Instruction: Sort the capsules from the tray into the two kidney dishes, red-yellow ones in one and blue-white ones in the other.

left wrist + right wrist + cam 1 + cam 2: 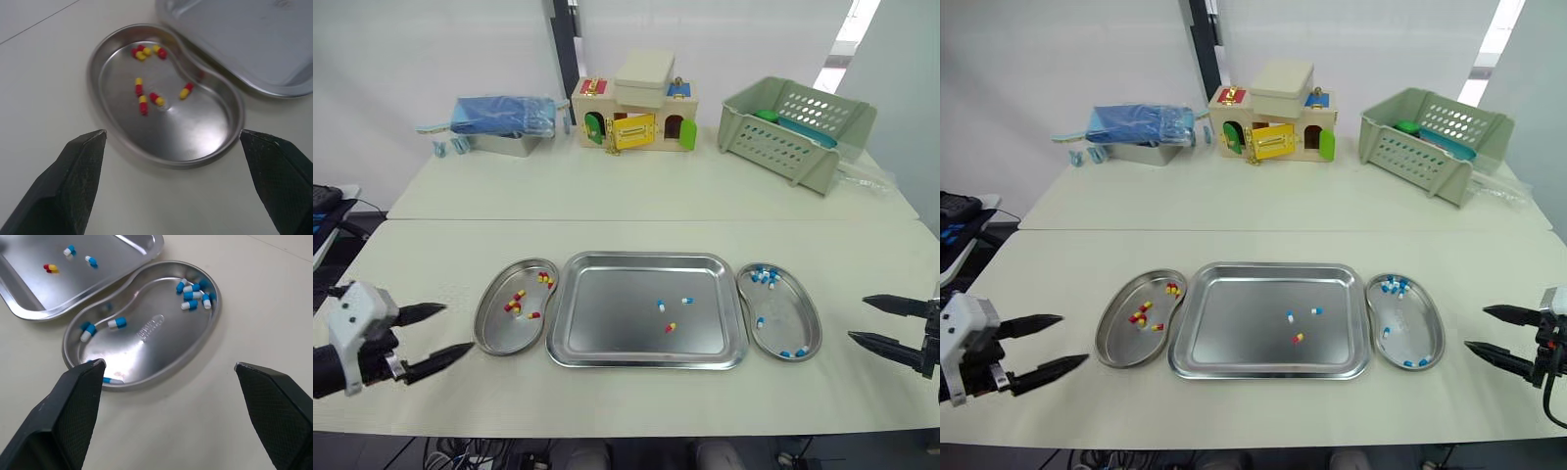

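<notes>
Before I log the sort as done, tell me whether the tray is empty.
No: the tray holds two blue-white capsules and one red-yellow capsule.

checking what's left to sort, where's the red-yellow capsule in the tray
In the left eye view the red-yellow capsule lies in the tray, right of centre toward the near rim, just nearer the robot than the two blue-white capsules.
</notes>
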Controlling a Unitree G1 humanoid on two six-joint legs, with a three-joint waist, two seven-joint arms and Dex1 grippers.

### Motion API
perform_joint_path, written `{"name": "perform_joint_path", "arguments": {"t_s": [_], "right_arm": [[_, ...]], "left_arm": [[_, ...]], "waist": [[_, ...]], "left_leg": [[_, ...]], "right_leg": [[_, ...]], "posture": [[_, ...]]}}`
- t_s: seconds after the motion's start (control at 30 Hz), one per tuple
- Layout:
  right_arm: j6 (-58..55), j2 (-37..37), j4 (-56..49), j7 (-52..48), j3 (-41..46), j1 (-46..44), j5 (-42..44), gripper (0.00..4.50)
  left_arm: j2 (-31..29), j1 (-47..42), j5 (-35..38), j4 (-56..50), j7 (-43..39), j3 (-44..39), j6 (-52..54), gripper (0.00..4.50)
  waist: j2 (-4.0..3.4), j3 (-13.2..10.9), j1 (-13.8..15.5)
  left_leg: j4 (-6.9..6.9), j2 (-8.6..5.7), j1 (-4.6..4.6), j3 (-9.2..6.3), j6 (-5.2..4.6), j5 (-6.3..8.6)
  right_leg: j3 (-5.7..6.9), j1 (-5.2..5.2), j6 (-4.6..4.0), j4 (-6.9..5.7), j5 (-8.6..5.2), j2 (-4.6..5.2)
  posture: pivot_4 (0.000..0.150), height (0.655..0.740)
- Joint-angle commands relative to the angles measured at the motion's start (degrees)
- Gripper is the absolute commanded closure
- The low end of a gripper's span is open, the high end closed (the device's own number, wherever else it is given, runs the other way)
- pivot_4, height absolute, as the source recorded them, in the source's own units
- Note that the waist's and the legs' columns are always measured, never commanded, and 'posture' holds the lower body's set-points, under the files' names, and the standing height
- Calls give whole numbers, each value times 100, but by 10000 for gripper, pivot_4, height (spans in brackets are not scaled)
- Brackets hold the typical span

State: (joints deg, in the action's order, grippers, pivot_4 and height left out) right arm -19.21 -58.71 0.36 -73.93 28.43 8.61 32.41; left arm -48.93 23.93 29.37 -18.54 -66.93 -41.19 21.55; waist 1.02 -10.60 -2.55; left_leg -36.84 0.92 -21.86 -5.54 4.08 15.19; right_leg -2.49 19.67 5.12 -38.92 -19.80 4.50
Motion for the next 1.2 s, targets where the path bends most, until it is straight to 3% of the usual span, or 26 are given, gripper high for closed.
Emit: {"name": "perform_joint_path", "arguments": {"t_s": [0.03,0.23,0.47,0.67,0.83,1.03,1.2], "right_arm": [[-385,-192,-566,141,-177,-430,169,0],[-1557,-274,-1745,606,-1158,-1452,416,0],[-2648,486,-2491,1806,-2362,-2801,469,0],[-3290,1024,-2723,2615,-3510,-3620,-17,0],[-4030,1958,-2716,3452,-4480,-4245,-451,0],[-4554,2623,-2513,3998,-5145,-4623,-857,0],[-4643,2769,-2355,4196,-5592,-4713,-1236,0]], "left_arm": [[583,535,228,-894,-38,-202,-493,275],[2325,1100,320,-1629,297,638,-1640,275],[3707,1614,-427,-793,89,1974,-3846,275],[4003,1574,-268,60,54,2367,-5085,275],[4056,1629,-210,523,149,2784,-5798,275],[3935,1659,-140,778,341,3082,-6123,275],[3846,1600,-101,815,513,3268,-6323,275]], "waist": [[0,0,-22],[-5,3,40],[5,4,92],[-8,10,35],[-20,16,-80],[-24,18,-111],[-25,18,-129]], "left_leg": [[-1,0,0,2,0,0],[-5,-1,-1,1,1,0],[-9,-8,-10,-5,3,2],[-1,-11,-16,2,-2,5],[-7,-21,-70,15,-14,12],[-9,-43,-93,32,-15,12],[-7,-43,-94,36,-16,13]], "right_leg": [[-2,-1,0,1,0,0],[1,-5,0,5,1,1],[6,-4,2,17,2,5],[-3,6,3,31,3,6],[-19,63,13,34,9,19],[-24,83,30,47,18,48],[-24,89,30,44,17,48]], "posture": [[1500,7400],[1500,7400],[1500,7400],[1500,7400],[1500,7400],[1500,7400],[1500,7400]]}}
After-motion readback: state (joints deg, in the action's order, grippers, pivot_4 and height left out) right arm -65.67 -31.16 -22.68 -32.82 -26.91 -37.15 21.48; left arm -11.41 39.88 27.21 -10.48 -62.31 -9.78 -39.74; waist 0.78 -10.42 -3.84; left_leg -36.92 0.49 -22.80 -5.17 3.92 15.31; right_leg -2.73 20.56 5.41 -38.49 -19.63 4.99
